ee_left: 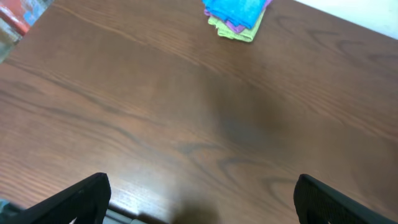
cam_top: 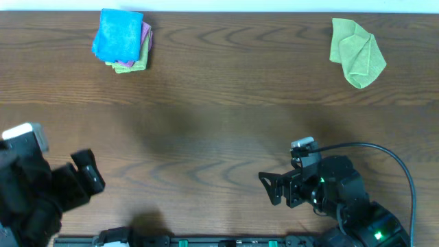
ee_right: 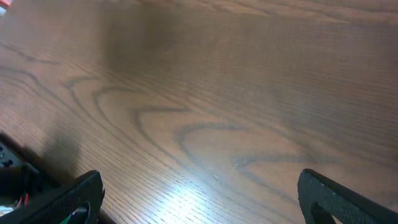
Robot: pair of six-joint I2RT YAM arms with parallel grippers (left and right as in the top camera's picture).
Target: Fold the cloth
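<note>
The cloth is sky-blue and lies folded on top of a small stack at the table's far left; the left wrist view shows the cloth at its top edge. Under it lie a purple cloth and a green one. My left gripper hangs open near the front left edge, far from the stack, its jaws wide apart over bare wood. My right gripper is open at the front right, and bare table shows between its fingers.
A light green cloth lies crumpled at the far right of the wooden table. A black rail runs along the front edge. A cable loops over the right arm.
</note>
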